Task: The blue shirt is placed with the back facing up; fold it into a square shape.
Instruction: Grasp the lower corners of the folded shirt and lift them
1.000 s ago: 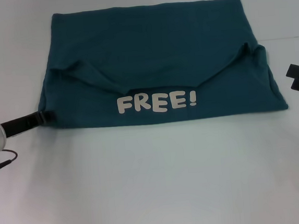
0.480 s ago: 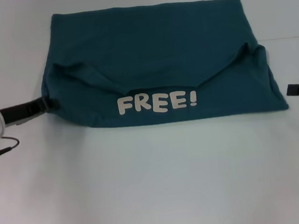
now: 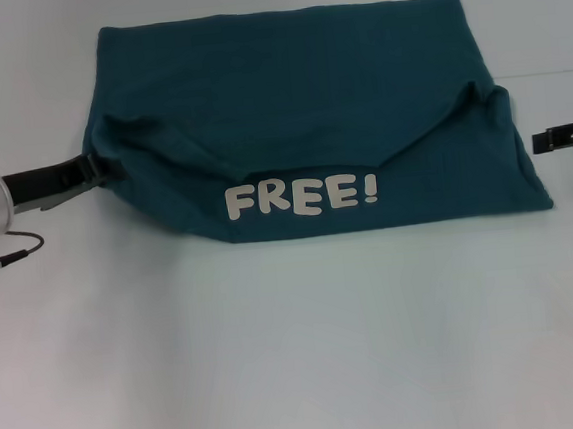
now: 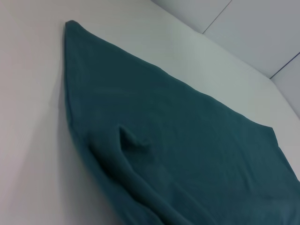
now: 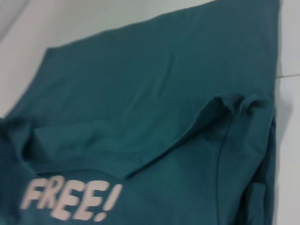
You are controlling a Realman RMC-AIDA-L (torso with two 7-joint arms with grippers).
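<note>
Fabric of the blue shirt lies spread on the white table, in the far half of it as the head camera sees it. Its near part is folded back over the rest, so a band of the front shows along the near edge with the white lettering "FREE!". Above the lettering the folded edges make a shallow V, and both sleeves are tucked in at the 2 sides.

The left gripper comes in low from the left and reaches the shirt's left edge, about at the height of the tucked sleeve. Its dark fingers touch the cloth there, and the edge is pulled a little inward at this place. The fingers are clamped on the cloth. The left wrist camera shows cloth with a small raised crease on the white table.

The right gripper is at the right edge of the head view, just beside the shirt's right side and apart from it. How far its fingers are open cannot be told.
</note>
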